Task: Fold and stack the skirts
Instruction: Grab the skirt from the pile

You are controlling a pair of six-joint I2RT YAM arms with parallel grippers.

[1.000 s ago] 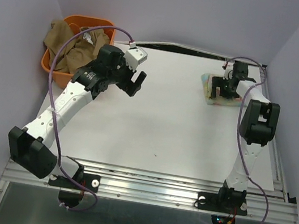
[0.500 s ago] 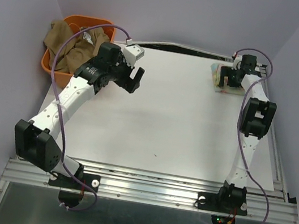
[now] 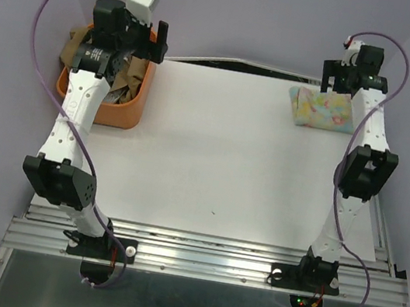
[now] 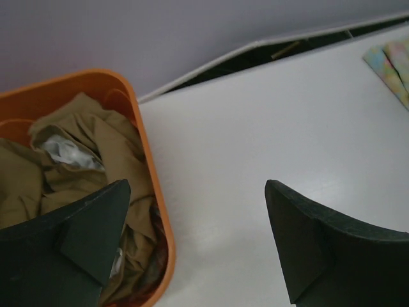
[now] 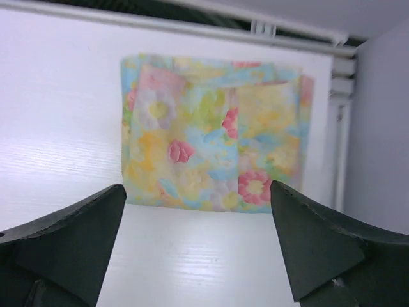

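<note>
The pastel floral skirt [image 3: 324, 110] lies folded flat at the table's back right; it also shows in the right wrist view [image 5: 211, 134]. My right gripper [image 3: 337, 76] is open and empty, raised just behind and above it [image 5: 198, 243]. The tan-brown skirt [image 3: 127, 77] is bunched in the orange basket [image 3: 110, 110]. My left gripper [image 3: 155, 39] is open and empty, held high over the basket's right rim [image 4: 198, 236]. In the left wrist view the tan skirt [image 4: 96, 144] fills the basket [image 4: 137, 121]. A dark red bit [image 4: 155, 254] under it may be the plaid skirt, otherwise hidden.
The basket stands at the table's back left corner, against the purple wall. A dark gap [image 3: 236, 63] runs along the table's back edge. The floral skirt's corner shows at the far right of the left wrist view [image 4: 390, 61]. A metal rail [image 3: 203, 259] runs along the near edge.
My left arm has swung from over the table up and back to above the basket. My right gripper has moved the floral skirt further back, let it go and lifted off.
</note>
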